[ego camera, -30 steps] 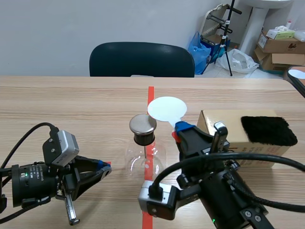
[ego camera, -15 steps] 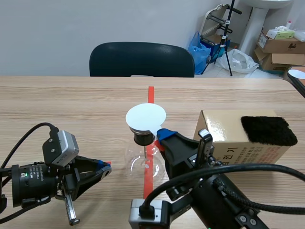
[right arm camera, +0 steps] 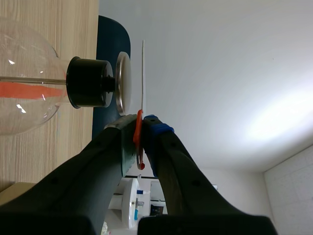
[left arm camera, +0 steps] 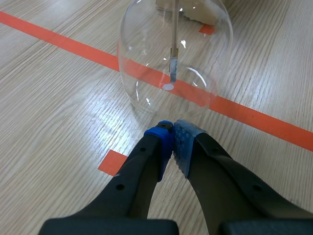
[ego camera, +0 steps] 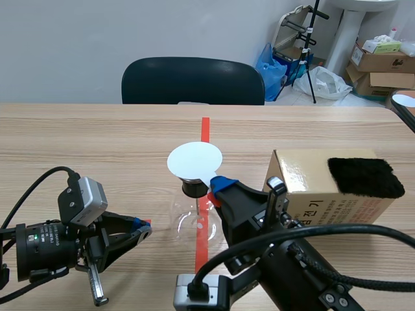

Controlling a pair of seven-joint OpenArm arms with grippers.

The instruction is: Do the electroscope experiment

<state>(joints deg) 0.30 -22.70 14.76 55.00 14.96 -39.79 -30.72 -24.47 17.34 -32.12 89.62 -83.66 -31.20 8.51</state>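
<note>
The flask stands on the tabletop; the disc hangs over its top; the box lies right of it, the left hand left.

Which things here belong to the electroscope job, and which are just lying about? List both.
Job: glass flask with its metal cap; white disc, clamped in the right gripper just above the cap; probably the black fur pad on the cardboard box.
Lying about: chair; boxes and bags in the far corner.

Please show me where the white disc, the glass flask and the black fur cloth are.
white disc [ego camera: 194,160]: scene view, middle of its face.
glass flask [left arm camera: 142,58]: left wrist view, on its round wall.
black fur cloth [ego camera: 363,176]: scene view, its middle.
</note>
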